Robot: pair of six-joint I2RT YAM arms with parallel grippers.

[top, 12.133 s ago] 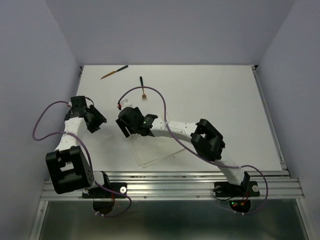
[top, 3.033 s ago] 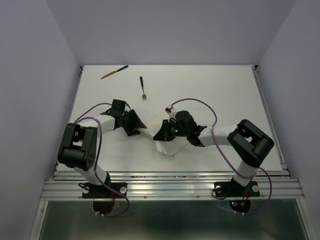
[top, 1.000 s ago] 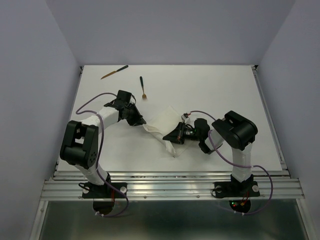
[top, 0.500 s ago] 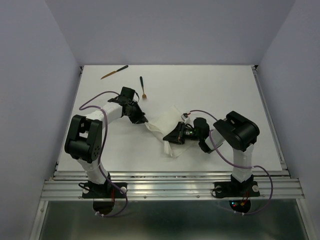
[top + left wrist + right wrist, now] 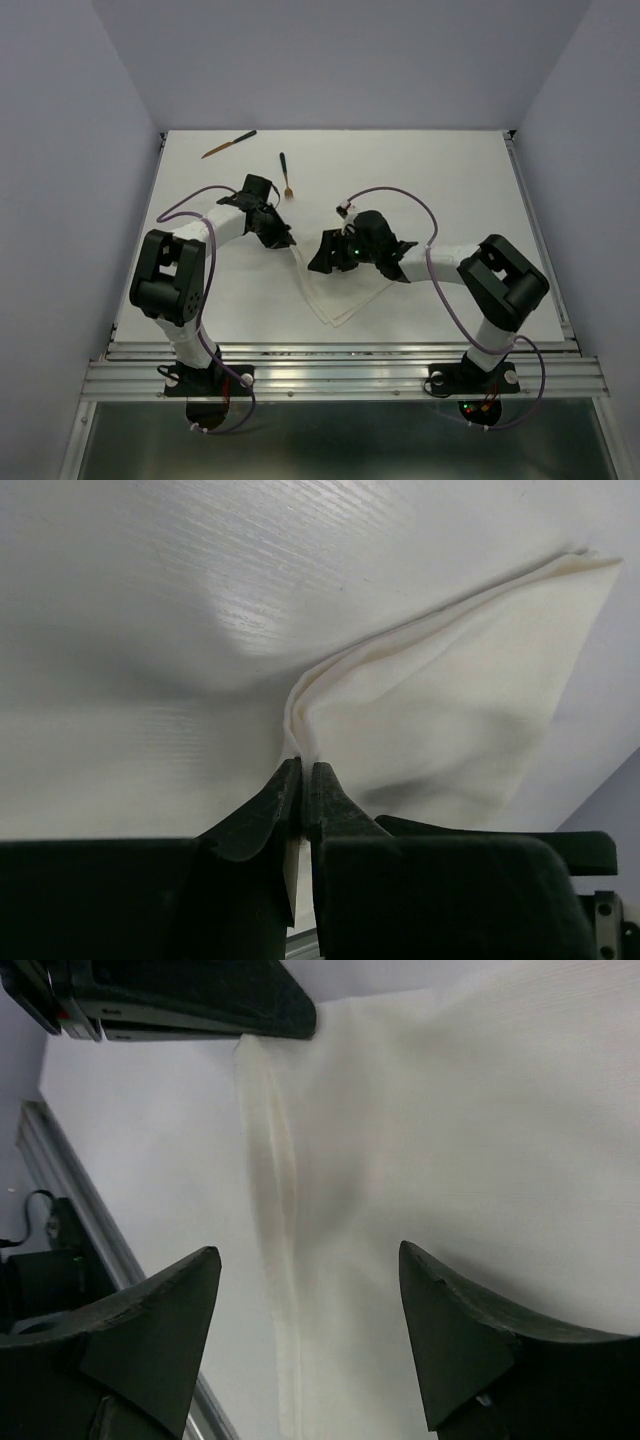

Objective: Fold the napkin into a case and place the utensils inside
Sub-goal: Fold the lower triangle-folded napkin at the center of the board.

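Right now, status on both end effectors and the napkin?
Left end effector shut on napkin corner. Right end effector open above the cloth, holding nothing. Fork and knife far side, clear of it.

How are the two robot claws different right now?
The left gripper is pinched shut on a bunched edge of the napkin. The right gripper has its jaws wide open and holds nothing. The left gripper touches the cloth at one corner, while the right gripper hangs above the cloth, apart from it. Both are black and face the same white napkin.
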